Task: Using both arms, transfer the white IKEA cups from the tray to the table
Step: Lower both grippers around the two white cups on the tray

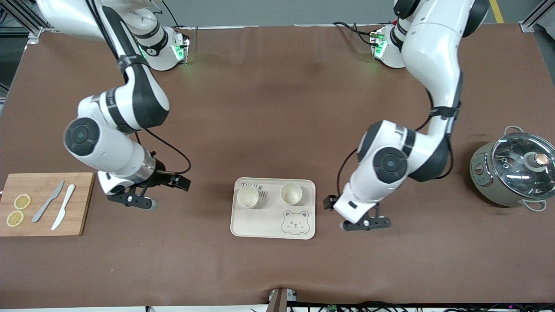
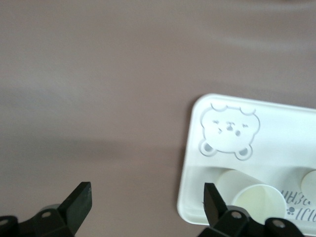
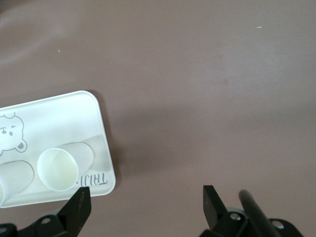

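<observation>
We see the two white cups standing upright on the cream tray [image 1: 243,225], side by side along its edge farther from the front camera: one cup [image 1: 247,196] toward the right arm's end, the other cup [image 1: 291,193] toward the left arm's end. Beside the first cup the tray carries dark lettering that we cannot read with confidence, and a bear face [image 1: 295,222] is printed in the corner nearer the camera. The left gripper [image 1: 366,223] hangs well above bare brown table [image 1: 277,108] just beside the tray, its fingers [image 2: 79,202] spread wide and holding nothing. The right gripper [image 1: 132,200] sits between the tray and a wooden cutting board [image 1: 82,203], equally wide open and empty. On the board lie two lemon slices [image 1: 18,210] and two knives [image 1: 55,206]. A glass-lidded cooker [image 1: 511,171] stands at the left arm's end.
</observation>
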Motion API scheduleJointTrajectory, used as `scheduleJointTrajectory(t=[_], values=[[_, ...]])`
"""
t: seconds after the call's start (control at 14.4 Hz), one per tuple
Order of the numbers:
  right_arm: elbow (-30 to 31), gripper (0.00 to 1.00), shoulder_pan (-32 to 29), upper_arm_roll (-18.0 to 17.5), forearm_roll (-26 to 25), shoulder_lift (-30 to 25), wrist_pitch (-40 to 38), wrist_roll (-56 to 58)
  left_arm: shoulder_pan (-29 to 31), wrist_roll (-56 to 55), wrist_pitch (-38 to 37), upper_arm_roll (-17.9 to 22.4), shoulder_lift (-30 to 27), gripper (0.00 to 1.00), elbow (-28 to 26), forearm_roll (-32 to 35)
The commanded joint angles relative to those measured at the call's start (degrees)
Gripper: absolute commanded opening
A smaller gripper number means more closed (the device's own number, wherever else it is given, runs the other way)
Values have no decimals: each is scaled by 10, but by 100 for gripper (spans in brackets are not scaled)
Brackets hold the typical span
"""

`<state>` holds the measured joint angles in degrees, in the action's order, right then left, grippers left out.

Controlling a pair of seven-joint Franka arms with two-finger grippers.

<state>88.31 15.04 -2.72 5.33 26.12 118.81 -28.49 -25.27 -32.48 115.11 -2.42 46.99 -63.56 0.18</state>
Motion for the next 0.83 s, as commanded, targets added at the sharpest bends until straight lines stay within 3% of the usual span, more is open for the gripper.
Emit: scheduleJointTrajectory(t=[0.0, 0.35, 0.76], values=[[-7, 100, 28, 3, 2, 35, 42, -16, -26, -51, 22, 6, 14, 100, 1, 7], [-27, 100, 65, 3, -1, 100, 77, -24, -62, -114, 66, 6, 26, 100, -24, 8], [-31, 100, 91, 3, -1, 135, 132, -56, -89, -152, 112, 6, 28, 100, -61, 11]])
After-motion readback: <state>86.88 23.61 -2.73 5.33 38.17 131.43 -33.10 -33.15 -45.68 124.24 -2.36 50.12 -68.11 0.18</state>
